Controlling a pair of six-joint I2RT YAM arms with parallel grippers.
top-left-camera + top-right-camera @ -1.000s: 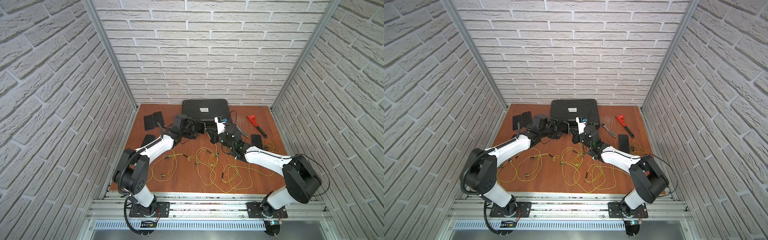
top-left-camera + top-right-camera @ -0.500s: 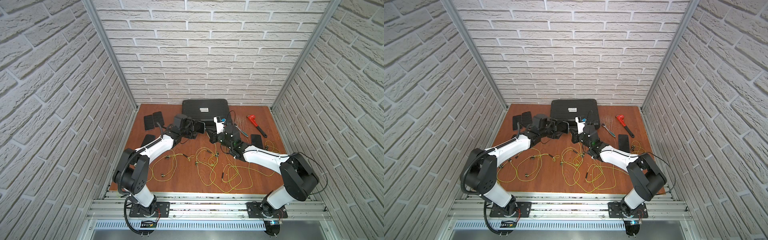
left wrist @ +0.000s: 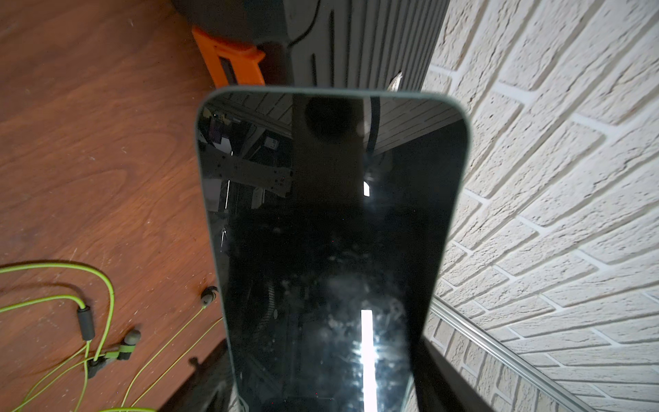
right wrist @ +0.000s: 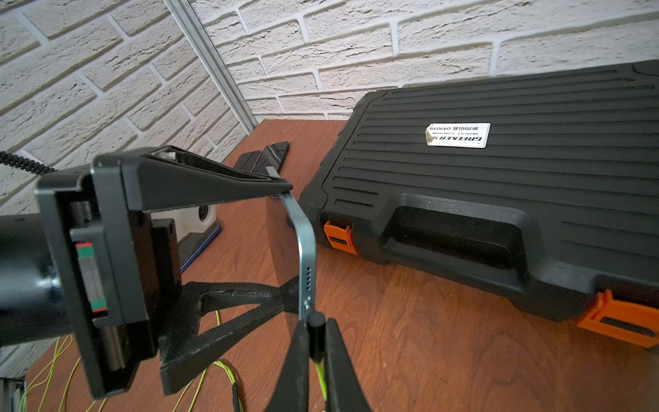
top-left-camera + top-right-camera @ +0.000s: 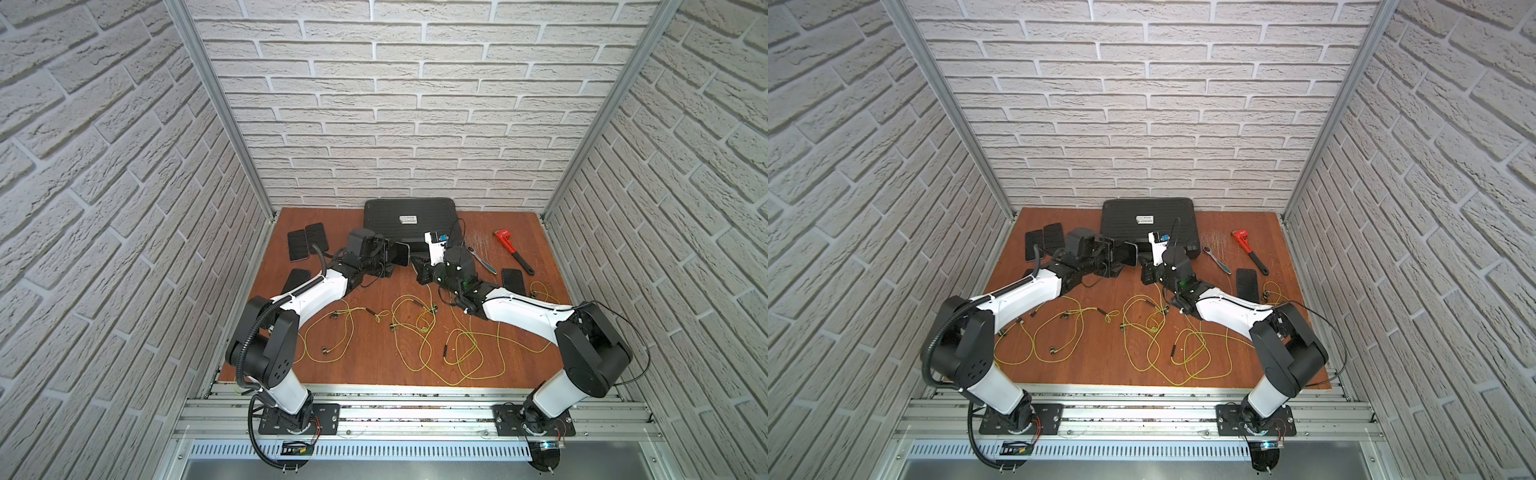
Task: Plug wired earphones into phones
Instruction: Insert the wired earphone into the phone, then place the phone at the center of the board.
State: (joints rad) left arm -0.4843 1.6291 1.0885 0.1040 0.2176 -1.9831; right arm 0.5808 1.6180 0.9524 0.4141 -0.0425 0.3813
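Step in hand: insertion.
- Left fingers clamp held phone by long sides, raised off bench, end edge toward right arm.
- Right fingers pinched shut on plug; yellow-green cord trails below.
- Plug tip meets phone's end edge; seated or not, cannot tell.
- Next move likely calls for lining up with socket, straight push, phone braced.
- Other phones lie flat on bench.

Left jaws clamped wide, right jaws pinched
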